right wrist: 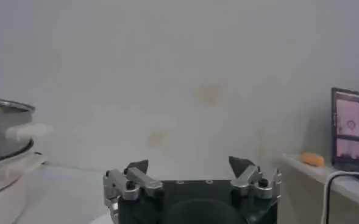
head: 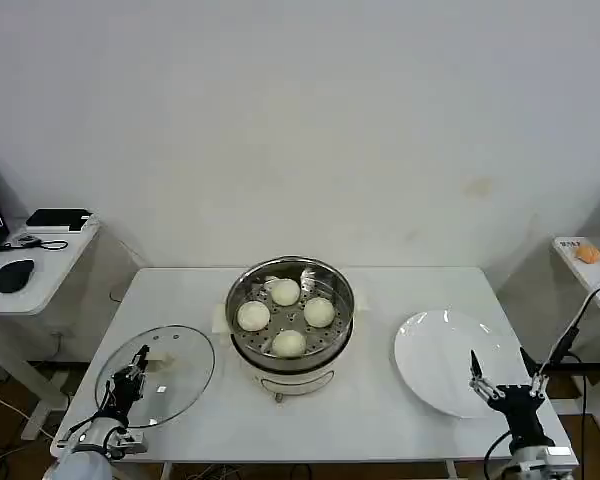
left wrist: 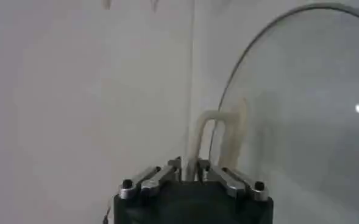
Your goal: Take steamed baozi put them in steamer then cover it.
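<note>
The left gripper was positioned at the near left of the white table, over the cover. In the left wrist view its fingers were drawn together, clamped on the whitish handle of the glass disc, which appeared tilted up beside them. In the head view the cover lay left of the steamer, near it but not touching. The steamer stood at the table centre on its white base, uncovered, with the four steamed baozi seated on the perforated tray, set apart from one another in a ring. To the right of the steamer lay a flat white plate. The right gripper was held at the near right edge of that plate, its fingers spread wide apart and grasping nothing; the right wrist view showed the steamer rim at one side.
</note>
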Controlling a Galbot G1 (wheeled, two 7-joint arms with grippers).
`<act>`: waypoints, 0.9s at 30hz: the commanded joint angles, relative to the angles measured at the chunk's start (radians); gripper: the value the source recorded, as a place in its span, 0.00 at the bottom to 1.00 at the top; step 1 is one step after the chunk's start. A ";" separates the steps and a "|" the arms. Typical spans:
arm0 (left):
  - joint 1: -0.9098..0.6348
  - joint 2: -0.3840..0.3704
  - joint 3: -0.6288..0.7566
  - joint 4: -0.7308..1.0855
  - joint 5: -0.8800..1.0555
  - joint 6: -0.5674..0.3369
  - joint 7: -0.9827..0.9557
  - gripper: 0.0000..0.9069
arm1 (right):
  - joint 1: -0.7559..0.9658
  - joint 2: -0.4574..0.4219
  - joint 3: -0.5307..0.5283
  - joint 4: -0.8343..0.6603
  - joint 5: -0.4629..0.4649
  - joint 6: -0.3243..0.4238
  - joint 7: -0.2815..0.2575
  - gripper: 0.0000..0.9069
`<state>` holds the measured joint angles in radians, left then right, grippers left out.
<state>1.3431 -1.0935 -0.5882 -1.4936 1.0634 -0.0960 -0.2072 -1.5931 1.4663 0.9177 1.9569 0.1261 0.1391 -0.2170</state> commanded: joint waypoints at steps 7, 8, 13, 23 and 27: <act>0.034 0.040 -0.123 -0.218 -0.070 0.142 -0.022 0.00 | 0.000 -0.008 -0.011 -0.005 -0.008 0.000 -0.004 1.00; 0.029 0.049 -0.127 -0.235 -0.074 0.162 -0.007 0.00 | 0.000 -0.009 -0.011 -0.006 -0.008 0.000 -0.004 1.00; -0.010 0.086 -0.127 -0.298 -0.088 0.244 0.049 0.00 | -0.004 -0.015 -0.015 -0.007 -0.015 0.000 -0.007 1.00; -0.089 0.171 0.056 -0.451 -0.040 0.394 0.226 0.00 | -0.019 0.004 -0.035 0.007 -0.059 0.008 -0.010 1.00; -0.157 0.160 0.178 -0.484 0.010 0.449 0.292 0.00 | -0.030 0.016 -0.046 0.021 -0.086 0.013 -0.010 1.00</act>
<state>1.2912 -0.9704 -0.6247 -1.8339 1.0022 0.1822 -0.0882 -1.6139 1.4708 0.8824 1.9644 0.0817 0.1480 -0.2268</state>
